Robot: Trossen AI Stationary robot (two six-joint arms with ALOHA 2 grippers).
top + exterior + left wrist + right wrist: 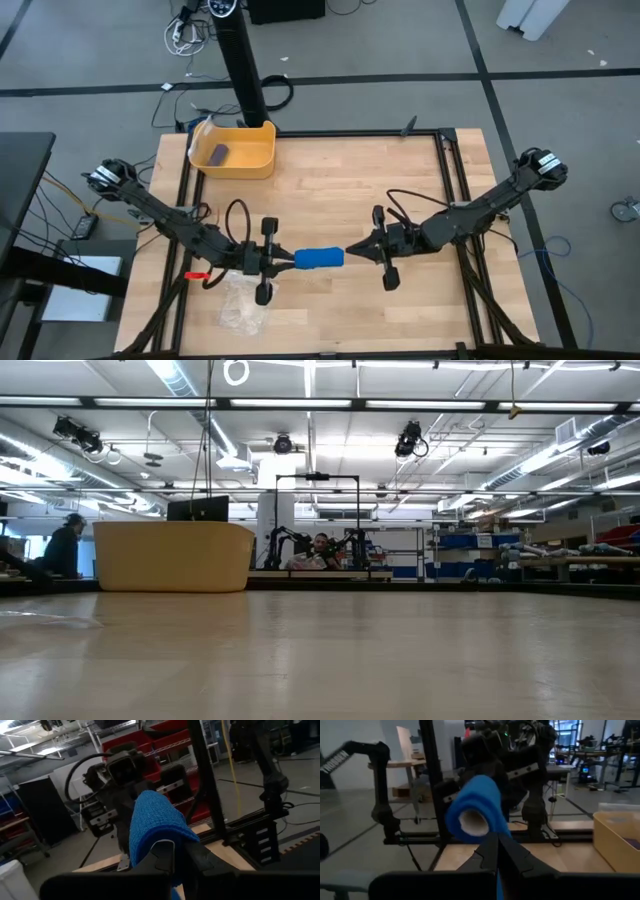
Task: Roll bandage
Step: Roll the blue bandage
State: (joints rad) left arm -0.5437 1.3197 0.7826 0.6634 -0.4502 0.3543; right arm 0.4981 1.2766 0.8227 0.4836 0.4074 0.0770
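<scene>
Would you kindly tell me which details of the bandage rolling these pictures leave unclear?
- Low view: the bandage and both grippers are absent, held above the frame; only the yellow bin shows.
- Right wrist view: the right gripper fingers cover the bandage's loose tail.
- Left wrist view: the left gripper hides the roll's near end.
- High view: the dark object in the bin is too small to identify.

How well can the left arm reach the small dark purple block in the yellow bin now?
Probably not yet. The left gripper is shut on the bright blue fabric bandage roll, shared with the right gripper. The path to the purple block in the yellow bin looks free.
</scene>
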